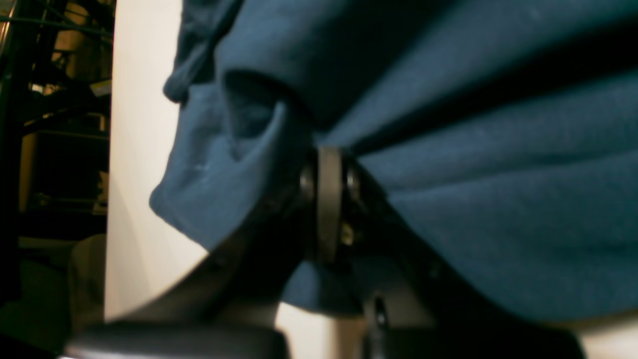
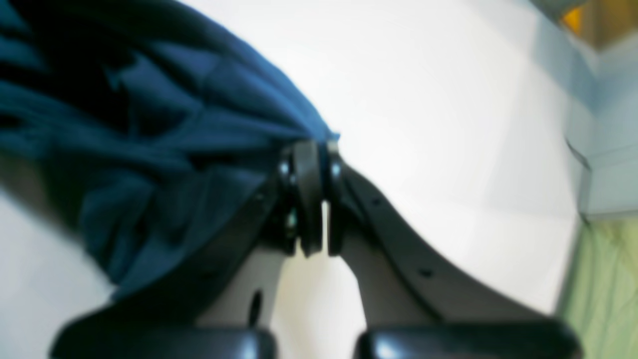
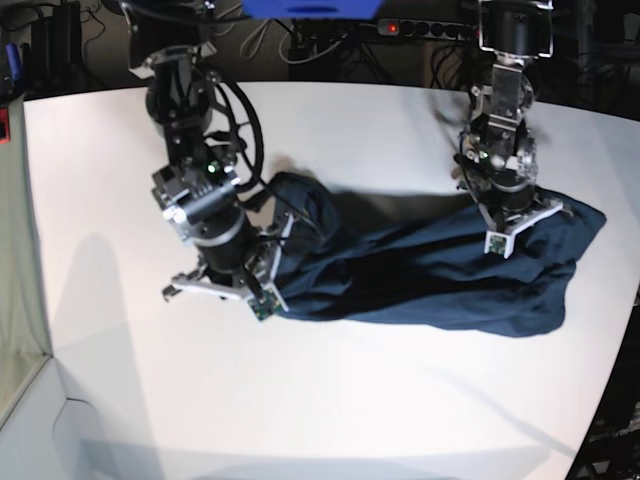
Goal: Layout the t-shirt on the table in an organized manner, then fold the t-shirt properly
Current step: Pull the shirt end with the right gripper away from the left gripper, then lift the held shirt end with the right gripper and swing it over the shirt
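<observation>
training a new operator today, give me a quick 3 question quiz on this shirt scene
1. True or false: the t-shirt lies flat and smoothed out on the table.
2. Which grippers are shut on the cloth? A) left only B) right only C) both
3. In the base view, which gripper is on the picture's right side?

Key:
1. False; it is bunched and stretched between the arms.
2. C; the left gripper and right gripper each pinch cloth between their fingers.
3. The left gripper.
</observation>
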